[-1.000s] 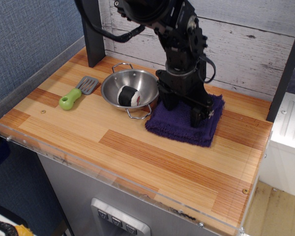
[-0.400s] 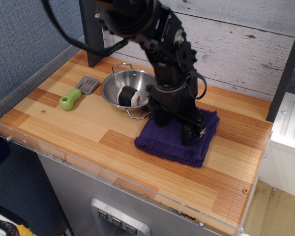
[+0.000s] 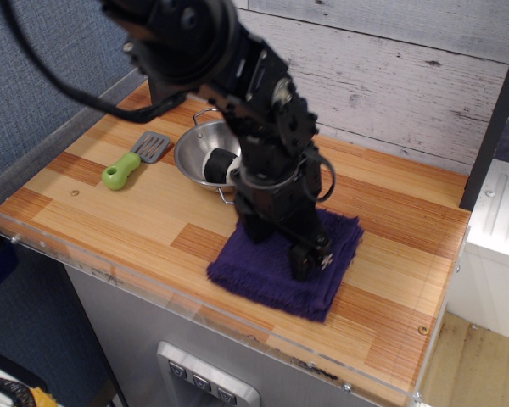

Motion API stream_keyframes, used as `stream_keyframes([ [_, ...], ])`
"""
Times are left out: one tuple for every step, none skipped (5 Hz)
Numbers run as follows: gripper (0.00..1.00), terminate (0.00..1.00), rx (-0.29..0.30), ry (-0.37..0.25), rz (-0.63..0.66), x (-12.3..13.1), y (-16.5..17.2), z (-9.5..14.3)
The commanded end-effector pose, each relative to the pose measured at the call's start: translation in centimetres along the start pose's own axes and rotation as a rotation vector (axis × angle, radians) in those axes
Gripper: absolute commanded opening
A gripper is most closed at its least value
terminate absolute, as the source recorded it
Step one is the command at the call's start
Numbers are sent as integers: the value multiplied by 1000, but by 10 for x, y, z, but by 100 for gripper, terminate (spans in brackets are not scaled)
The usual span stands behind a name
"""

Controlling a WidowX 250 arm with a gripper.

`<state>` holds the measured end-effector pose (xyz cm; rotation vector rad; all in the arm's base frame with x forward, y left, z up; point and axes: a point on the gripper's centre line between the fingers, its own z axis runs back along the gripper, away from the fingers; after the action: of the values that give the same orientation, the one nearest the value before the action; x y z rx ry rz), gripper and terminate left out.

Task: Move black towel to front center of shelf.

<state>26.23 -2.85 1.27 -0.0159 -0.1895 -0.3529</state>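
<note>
Whitewashed planks back the shelf (image 3: 144, 216), a striped wood top with a clear rim along its front and right edges. On it the towel (image 3: 271, 273) lies flat and dark purple, near the front edge and a little right of centre, one corner pointing toward the front rim. The gripper (image 3: 276, 240) comes down from the black arm (image 3: 212, 59) and presses onto the towel, its 2 fingers (image 3: 303, 259) spread apart with their tips on the cloth. The tips pinch no cloth. Just behind the towel to the left sits a steel bowl (image 3: 195, 153), partly hidden by the arm, with a black-and-white roll (image 3: 218, 164) inside. Further left lies a spatula (image 3: 134, 158) with a green handle and grey blade, well apart from the towel.
</note>
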Motion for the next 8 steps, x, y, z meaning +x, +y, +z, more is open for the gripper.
stream_keyframes([
  [100, 0, 9, 26, 66, -41, 18, 8],
  [100, 0, 34, 24, 103, -44, 35, 12],
  [100, 0, 43, 15, 153, -43, 53, 12],
  [100, 0, 57, 10, 179, -39, 63, 12],
  [100, 0, 59, 12, 183, -40, 63, 11],
  [100, 0, 53, 11, 177, -40, 60, 10],
  [100, 0, 53, 0, 199, -39, 64, 20],
  [100, 0, 78, 31, 200, -37, 69, 38],
])
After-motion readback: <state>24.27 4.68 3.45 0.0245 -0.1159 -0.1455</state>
